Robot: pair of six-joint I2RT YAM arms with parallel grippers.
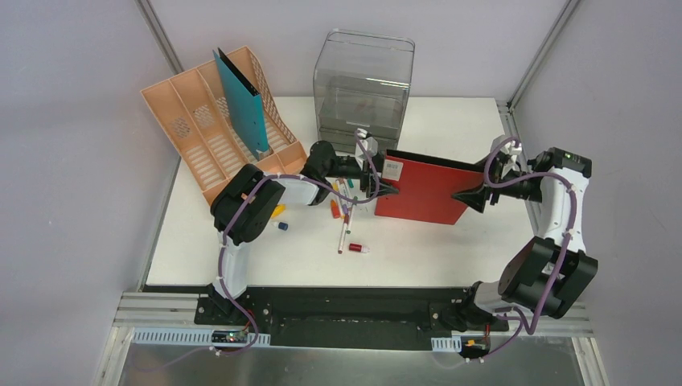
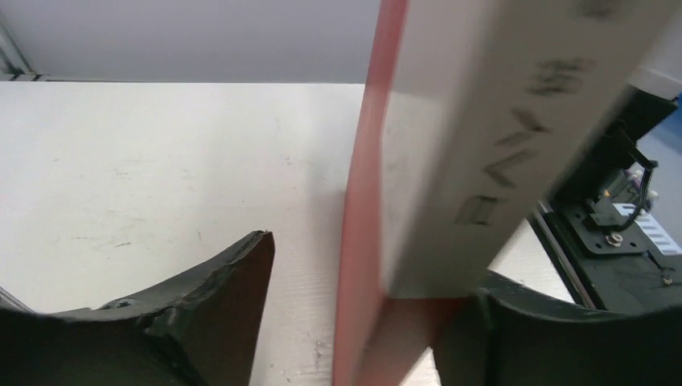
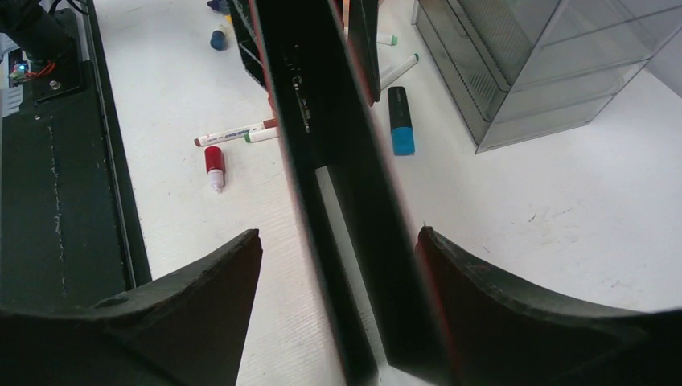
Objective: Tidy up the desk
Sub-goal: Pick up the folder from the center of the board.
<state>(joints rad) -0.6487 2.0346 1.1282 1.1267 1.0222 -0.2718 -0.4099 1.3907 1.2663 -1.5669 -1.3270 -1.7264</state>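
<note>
A red folder [image 1: 422, 189] stands on edge over the middle of the white desk [image 1: 450, 249], between my two grippers. The left gripper [image 1: 384, 186] straddles its left end, near a white label. In the left wrist view the folder [image 2: 362, 241] lies against the right finger [image 2: 563, 338], with a gap to the left finger [image 2: 217, 305]. My right gripper [image 1: 468, 197] straddles the folder's right end. There the folder's dark covers [image 3: 378, 201] rest by the right finger [image 3: 515, 314], and bare desk shows beside the left finger [image 3: 185, 314]. Both grippers are open.
A peach file rack [image 1: 201, 121] holding a teal folder [image 1: 241, 100] stands at the back left. A clear drawer box [image 1: 362, 80] is at the back centre. Several pens and markers [image 1: 346, 217] lie left of the red folder, among them a blue highlighter [image 3: 400, 121] and a red-capped marker [image 3: 214, 165].
</note>
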